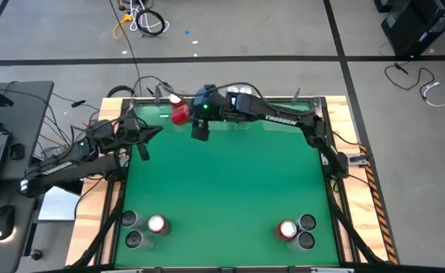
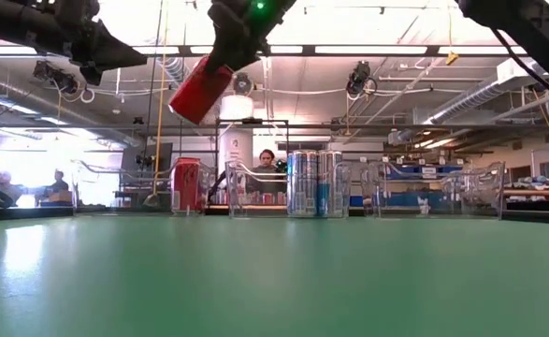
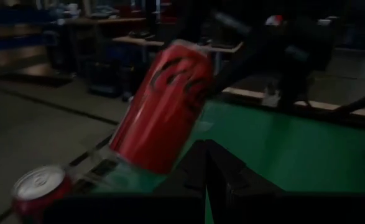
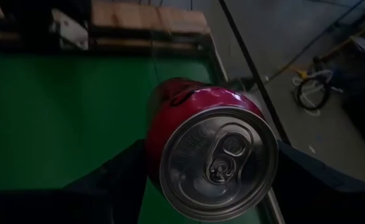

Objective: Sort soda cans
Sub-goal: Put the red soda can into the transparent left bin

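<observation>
High view shows the right pincer (image 1: 183,114) pinching a tilted red can (image 1: 180,115) above the surface's far edge; rigid, smooth, probably light, best gripped mid-body; left pincer (image 1: 158,130) pressed together.

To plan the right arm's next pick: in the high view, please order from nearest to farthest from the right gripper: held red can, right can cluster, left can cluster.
1. Red can, in the right gripper, far edge.
2. Near-edge clusters: left can cluster and right can cluster, too close to call.

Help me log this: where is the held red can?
Red can hangs tilted in the right pincer above the table's far left edge, over the clear bins.
</observation>
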`<state>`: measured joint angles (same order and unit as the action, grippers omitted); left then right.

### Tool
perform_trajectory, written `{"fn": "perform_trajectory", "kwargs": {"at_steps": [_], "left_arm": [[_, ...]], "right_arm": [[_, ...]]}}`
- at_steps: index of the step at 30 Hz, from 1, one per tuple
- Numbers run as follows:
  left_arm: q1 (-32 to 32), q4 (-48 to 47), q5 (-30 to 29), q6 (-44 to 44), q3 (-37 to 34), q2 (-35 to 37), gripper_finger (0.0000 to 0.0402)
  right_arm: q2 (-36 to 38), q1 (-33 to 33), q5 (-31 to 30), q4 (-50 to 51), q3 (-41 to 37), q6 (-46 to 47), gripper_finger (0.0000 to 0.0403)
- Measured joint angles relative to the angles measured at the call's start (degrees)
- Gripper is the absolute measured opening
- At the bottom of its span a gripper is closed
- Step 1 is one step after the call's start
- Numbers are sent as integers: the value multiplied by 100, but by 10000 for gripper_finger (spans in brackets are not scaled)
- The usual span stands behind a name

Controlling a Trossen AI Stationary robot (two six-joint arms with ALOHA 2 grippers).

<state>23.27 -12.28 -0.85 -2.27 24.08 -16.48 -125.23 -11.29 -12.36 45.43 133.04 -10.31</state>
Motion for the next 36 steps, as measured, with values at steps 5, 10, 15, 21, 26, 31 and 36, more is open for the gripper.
{"fn": "perform_trajectory", "kwargs": {"at_steps": [5, 10, 15, 21, 26, 31, 36], "left_arm": [[106, -258, -16, -141, 0, -84, 5], [102, -283, 300, -254, 0, -83, 5], [100, -261, 523, -254, 0, -113, 5], [100, -253, 732, -254, 0, -213, 5], [100, -214, 823, -246, 0, -395, 5], [100, -157, 843, -241, 0, -626, 5], [98, 33, 920, -233, 0, -806, 5]], "right_arm": [[-24, -85, 323, 394, 3, 33, 275], [-27, 88, 366, 1597, -25, 352, 275], [-38, 287, 389, 1694, -508, 588, 275], [-37, 346, 474, 1271, -1076, 703, 275], [-44, 343, 481, 1064, -1376, 750, 275], [-44, 335, 483, 916, -1648, 774, 275], [-33, 330, 496, 858, -1873, 779, 275]]}}
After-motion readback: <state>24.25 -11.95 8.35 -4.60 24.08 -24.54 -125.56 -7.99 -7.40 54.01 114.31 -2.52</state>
